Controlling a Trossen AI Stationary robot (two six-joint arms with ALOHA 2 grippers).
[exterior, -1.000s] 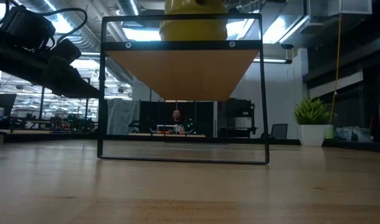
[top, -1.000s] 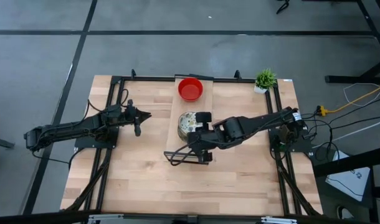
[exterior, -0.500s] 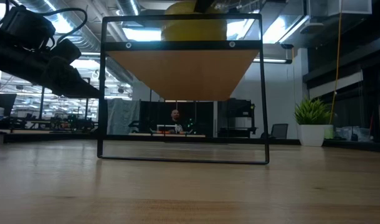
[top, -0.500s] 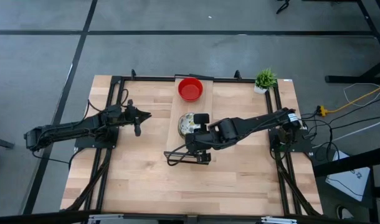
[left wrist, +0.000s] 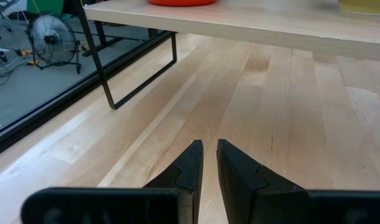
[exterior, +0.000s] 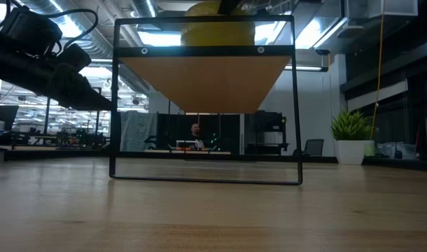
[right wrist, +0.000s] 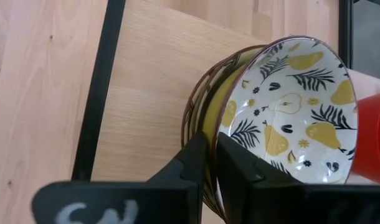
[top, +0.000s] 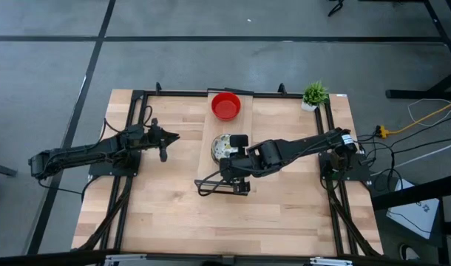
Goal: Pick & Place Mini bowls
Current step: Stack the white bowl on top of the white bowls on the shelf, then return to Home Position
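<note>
A patterned mini bowl [right wrist: 289, 106], white inside with yellow pears and dark leaves and yellow outside, sits on top of a stack of like bowls on a raised wooden shelf [top: 209, 168] at mid-table. It also shows in the high view [top: 222, 145] and the low view [exterior: 213, 28]. A red mini bowl [top: 226, 106] rests on the shelf's far end. My right gripper [right wrist: 210, 163] is shut on the patterned bowl's rim. My left gripper [left wrist: 206, 163] hovers shut and empty over the table's left part [top: 166, 138]. My right gripper pinches the top patterned bowl's rim [right wrist: 210, 138] between its two fingers, one finger inside the bowl and one on its yellow outer wall. The fingers come slanting down from the table's near right side. The bowl's underside rests on the stack beneath it.
The shelf stands on a black metal frame [exterior: 115, 105] with open room beneath. A small potted plant [top: 314, 94] stands at the table's far right corner. Black frame rails run along the table's edges. Bare wood lies toward the near edge.
My right gripper has gone down a little, still shut on the patterned bowl. In the low view the yellow bowl has shifted slightly on the shelf and the gripper now shows above it.
</note>
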